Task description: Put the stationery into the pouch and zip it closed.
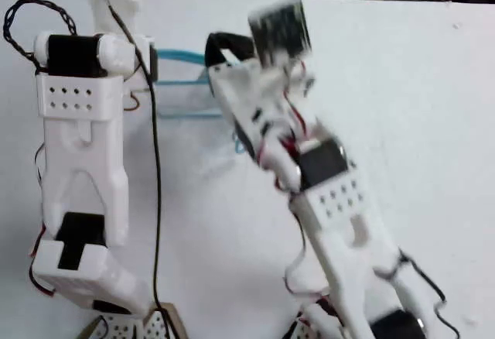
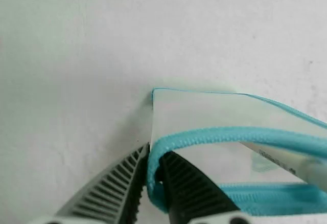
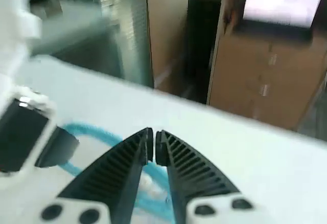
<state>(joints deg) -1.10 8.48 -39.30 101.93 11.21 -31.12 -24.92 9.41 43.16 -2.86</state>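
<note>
Left pincer (image 2: 155, 155) is pinched on the turquoise zipper band (image 2: 230, 134) of a clear, flat plastic pouch (image 2: 204, 109). In its own wrist view the two black ribbed fingers (image 2: 189, 188) press on the band from either side, right at the band's curved end. From that pinch the band runs off to one side of the pincer. The pouch's clear panel spreads ahead of the fingertips on the white table (image 2: 76, 45), with one corner just beyond them. From the high view the front end of the left arm (image 1: 81, 145) lies over that spot, and the pouch's turquoise edges reach out from beside it toward the right arm (image 1: 340, 207).

Right pincer (image 3: 153, 137) has its two black ribbed fingers pressed almost together, with a thin slit between the tips and nothing visibly caught in them. Its wrist view looks across the table's far edge to brown wooden furniture (image 3: 255, 75). The turquoise band lies on the table behind the fingertips, apart from them.

The left arm is stretched out straight, its long white links in one line. The right arm slants across the table toward the left pincer, its front end blurred and lying over the side of the pouch away from that pincer.
</note>
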